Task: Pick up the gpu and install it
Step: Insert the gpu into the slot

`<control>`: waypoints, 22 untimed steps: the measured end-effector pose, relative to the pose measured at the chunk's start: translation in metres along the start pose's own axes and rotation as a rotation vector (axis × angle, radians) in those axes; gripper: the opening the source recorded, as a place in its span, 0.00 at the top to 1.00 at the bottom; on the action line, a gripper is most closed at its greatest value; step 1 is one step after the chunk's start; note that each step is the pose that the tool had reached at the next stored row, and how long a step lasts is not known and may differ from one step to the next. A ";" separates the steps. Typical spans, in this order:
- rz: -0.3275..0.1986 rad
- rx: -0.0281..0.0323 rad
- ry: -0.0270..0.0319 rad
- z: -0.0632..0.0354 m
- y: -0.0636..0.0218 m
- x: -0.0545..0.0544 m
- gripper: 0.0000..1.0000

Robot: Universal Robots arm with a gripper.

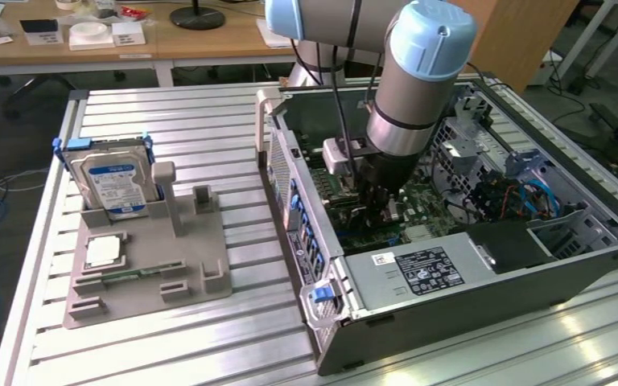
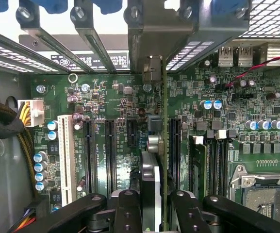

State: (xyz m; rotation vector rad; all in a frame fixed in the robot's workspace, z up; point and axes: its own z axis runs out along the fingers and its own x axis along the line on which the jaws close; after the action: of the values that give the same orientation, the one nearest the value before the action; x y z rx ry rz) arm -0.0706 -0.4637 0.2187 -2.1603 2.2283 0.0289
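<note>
Gripper (image 2: 152, 213) clamped on the gpu (image 2: 150, 179), card held edge-on, down inside the open computer case (image 1: 566, 265), right over the motherboard (image 2: 110, 97) and its expansion slots (image 2: 109, 150). Hard drive (image 1: 116, 183) upright outside in the grey holder (image 1: 148, 273).

From outside, the arm (image 1: 417, 88) hides the gripper (image 1: 379, 201) inside the computer case (image 1: 566, 265); the gpu (image 2: 156, 184) is edge-on above the motherboard (image 2: 227, 121), its lower edge unseen
</note>
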 end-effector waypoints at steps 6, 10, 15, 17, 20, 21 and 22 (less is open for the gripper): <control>0.000 0.0000 0.0000 0.0000 0.0000 0.000 0.72; 0.000 0.0000 0.0000 0.0000 0.0000 0.000 0.72; 0.000 0.0000 0.0000 -0.0003 0.0000 0.000 0.65; 0.000 0.0000 0.0000 -0.0026 0.0000 0.000 0.65; 0.000 0.0003 0.0010 -0.0110 -0.0002 0.000 0.65; 0.000 0.0005 0.0015 -0.0147 -0.0003 -0.001 0.65; 0.000 0.0007 0.0018 -0.0188 -0.0003 -0.001 0.65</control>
State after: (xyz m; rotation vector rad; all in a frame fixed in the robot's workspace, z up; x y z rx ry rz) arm -0.0705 -0.4637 0.2375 -2.1612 2.2287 0.0262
